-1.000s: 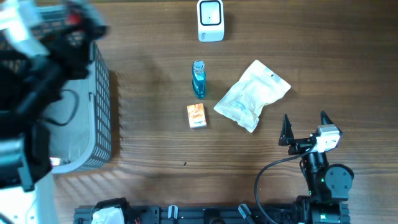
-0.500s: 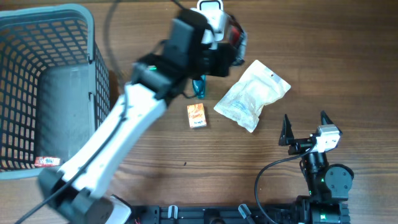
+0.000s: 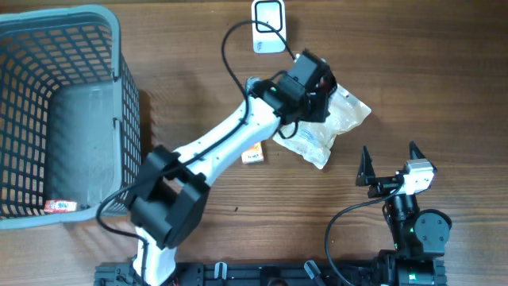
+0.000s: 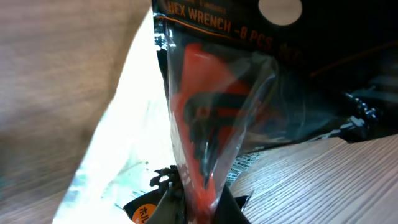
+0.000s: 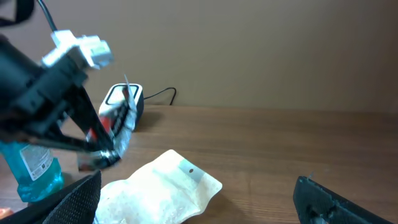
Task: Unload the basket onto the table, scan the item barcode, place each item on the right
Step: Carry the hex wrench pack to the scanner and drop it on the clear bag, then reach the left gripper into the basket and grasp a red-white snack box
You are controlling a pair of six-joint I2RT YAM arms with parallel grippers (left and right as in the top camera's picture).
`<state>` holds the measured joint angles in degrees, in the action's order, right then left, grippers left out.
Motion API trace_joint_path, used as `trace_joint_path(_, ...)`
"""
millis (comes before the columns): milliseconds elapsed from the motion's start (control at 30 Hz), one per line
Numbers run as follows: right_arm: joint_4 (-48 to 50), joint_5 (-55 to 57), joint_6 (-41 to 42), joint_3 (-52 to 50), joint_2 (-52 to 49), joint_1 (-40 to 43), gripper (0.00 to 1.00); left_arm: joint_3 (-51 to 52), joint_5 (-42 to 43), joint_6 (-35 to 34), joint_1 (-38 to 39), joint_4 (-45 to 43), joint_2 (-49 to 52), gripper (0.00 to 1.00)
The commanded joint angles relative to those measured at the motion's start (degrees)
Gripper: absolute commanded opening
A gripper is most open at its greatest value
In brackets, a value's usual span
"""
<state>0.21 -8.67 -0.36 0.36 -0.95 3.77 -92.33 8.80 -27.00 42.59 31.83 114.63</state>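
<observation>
My left gripper (image 3: 316, 79) is shut on a hex wrench pack (image 4: 208, 124), a clear bag with red and black tools and a black header card. It hangs just above the white pouch (image 3: 317, 141), a little below and right of the white barcode scanner (image 3: 268, 25). From the right wrist the pack (image 5: 122, 122) shows in front of the scanner (image 5: 118, 94). In the left wrist view the gripper (image 4: 199, 208) pinches the pack's lower edge. My right gripper (image 3: 389, 163) stands open near the table's front right, nothing between its fingers.
A grey basket (image 3: 131, 119) stands at the left with a small red and white item (image 3: 59, 206) inside. An orange box (image 3: 252, 156) lies by the left arm. A blue bottle (image 5: 31, 171) stands left of the pouch (image 5: 158, 193).
The left arm has swung from the basket at the left across the table to the pouch by the scanner, carrying the pack. The right arm has not moved.
</observation>
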Motion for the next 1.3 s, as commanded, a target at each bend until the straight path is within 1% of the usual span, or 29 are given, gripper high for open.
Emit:
trace_joint_path(0,0.24,0.57,-0.96,-0.04,0.31,-0.22,1.00,-0.52,0.66,-2.45,0.55,-0.59,2.12,0.27)
trace_joint_path(33,0.24,0.57,-0.96,-0.04,0.31,-0.22,1.00,-0.52,1.73,-2.43,0.66,-0.59,2.29,0.31)
trace_joint_path(67,0.24,0.55,-0.96,-0.04,0.31,-0.22,1.00,-0.52,1.90,-2.43,0.76,-0.57,2.29,0.36)
trace_joint_path(100,0.24,0.57,-0.96,-0.04,0.31,-0.22,1.00,-0.52,1.88,-2.43,0.87,-0.55,2.29,0.44)
trace_joint_path(133,0.24,0.57,-0.96,-0.04,0.31,-0.22,1.00,-0.52,1.90,-2.43,0.98,-0.57,2.29,0.59)
trace_joint_path(167,0.24,0.55,-0.94,-0.04,0.31,-0.22,1.00,-0.52,2.36,-2.43,1.07,-0.57,2.29,0.63)
trace_joint_path(333,0.24,0.55,-0.96,-0.04,0.31,-0.22,1.00,-1.31,4.26,-1.38,0.61,-0.55,0.74,0.64)
trace_joint_path(500,0.24,0.57,-0.96,-0.04,0.31,-0.22,1.00,-4.46,3.91,3.06,-0.39,1.29,-7.63,0.65)
trace_joint_path(567,0.24,0.57,-0.96,-0.04,0.31,-0.22,1.00,-5.29,2.36,4.31,-0.96,2.40,-12.68,0.65)
trace_joint_path(700,0.24,0.57,-0.96,-0.04,0.31,-0.22,1.00,-5.29,-5.16,4.28,-4.57,6.93,-22.67,0.65)
trace_joint_path(767,0.24,0.57,-0.96,-0.04,0.31,-0.22,1.00,-5.29,-9.20,4.31,-7.87,9.81,-27.91,0.65)
trace_joint_path(900,0.24,0.57,-0.94,-0.04,0.31,-0.22,1.00,-5.29,-18.32,4.26,-17.51,16.92,-37.90,0.65)
trace_joint_path(1033,0.24,0.57,-0.96,-0.04,0.31,-0.22,1.00,-5.29,-29.49,3.15,-31.15,27.50,-44.65,0.69)
trace_joint_path(1100,0.24,0.57,-0.98,-0.04,0.31,-0.22,1.00,-5.29,-31.21,0.61,-37.44,32.22,-45.48,0.66)
trace_joint_path(1167,0.24,0.55,-0.96,-0.04,0.31,-0.22,1.00,-5.18,-31.17,-1.18,-43.65,36.13,-45.03,0.62)
trace_joint_path(1233,0.24,0.57,-0.96,-0.04,0.31,-0.22,1.00,-4.98,-31.19,-2.91,-48.89,38.77,-43.63,0.62)
trace_joint_path(1267,0.24,0.57,-0.96,-0.04,0.31,-0.22,1.00,-4.96,-31.21,-3.56,-51.41,39.65,-42.60,0.64)
